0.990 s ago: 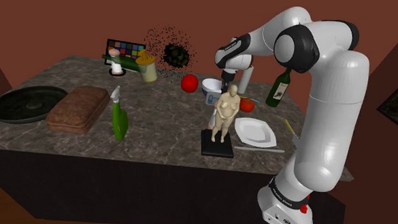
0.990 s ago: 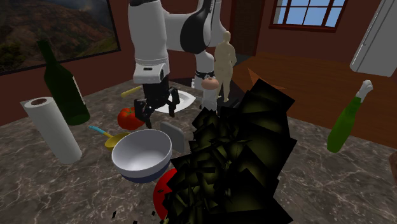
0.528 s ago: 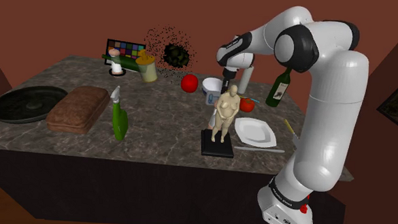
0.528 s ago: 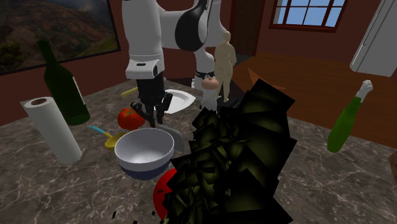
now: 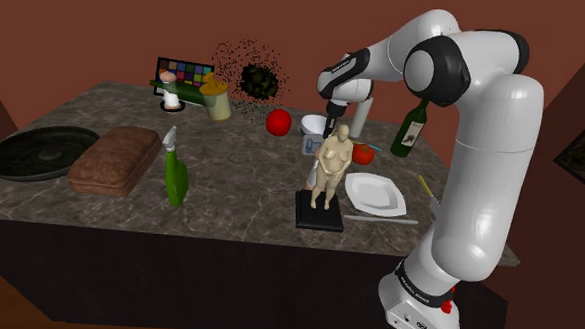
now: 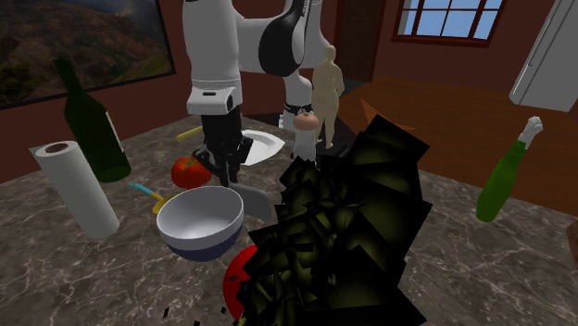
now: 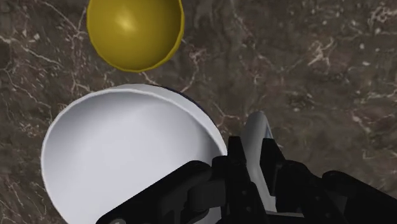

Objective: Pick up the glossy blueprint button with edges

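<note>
I read the gripper [image 7: 254, 151] low over the marble counter [image 7: 318, 76], jaws clamped on the pale grey button [image 7: 258, 126], just beside the white bowl [image 7: 95, 153].

Nothing legible appears in any view. A dark band low on the arm [image 5: 413, 284] bears small pale marks, too fine to make out. The bottle [image 5: 410, 128] wears a pale label [image 5: 408, 137] whose print cannot be told. The card [image 5: 185, 69] shows rows of coloured squares, with no letters or numbers that can be read.
</note>
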`<act>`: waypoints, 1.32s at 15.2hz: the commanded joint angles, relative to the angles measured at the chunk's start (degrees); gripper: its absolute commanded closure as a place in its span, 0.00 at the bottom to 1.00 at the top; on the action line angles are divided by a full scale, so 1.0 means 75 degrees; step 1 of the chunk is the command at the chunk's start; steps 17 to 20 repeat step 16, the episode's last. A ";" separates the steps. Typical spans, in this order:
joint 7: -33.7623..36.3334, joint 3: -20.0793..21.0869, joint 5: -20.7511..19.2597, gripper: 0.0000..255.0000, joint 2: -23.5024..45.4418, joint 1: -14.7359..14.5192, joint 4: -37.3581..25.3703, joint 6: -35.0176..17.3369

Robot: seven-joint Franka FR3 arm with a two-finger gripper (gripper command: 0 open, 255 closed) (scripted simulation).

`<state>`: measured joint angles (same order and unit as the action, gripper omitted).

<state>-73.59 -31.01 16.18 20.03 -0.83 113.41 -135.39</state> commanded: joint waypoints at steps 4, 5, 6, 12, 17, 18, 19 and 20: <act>0.0217 -0.0052 -0.0264 1.00 0.0006 -0.0123 -0.0003 0.0536; 0.0249 -0.0078 -0.0313 1.00 -0.0058 -0.0143 -0.0029 0.0616; 0.0282 -0.0103 -0.0362 1.00 -0.0121 -0.0163 -0.0057 0.0698; 0.0466 -0.0225 -0.0641 1.00 -0.0475 -0.0258 -0.0262 0.1199; 0.0526 -0.0260 -0.0732 1.00 -0.0592 -0.0286 -0.0351 0.1384; 0.0526 -0.0260 -0.0732 1.00 -0.0592 -0.0286 -0.0351 0.1384; 0.0526 -0.0260 -0.0732 1.00 -0.0592 -0.0286 -0.0351 0.1384; 0.0526 -0.0260 -0.0732 1.00 -0.0592 -0.0286 -0.0351 0.1384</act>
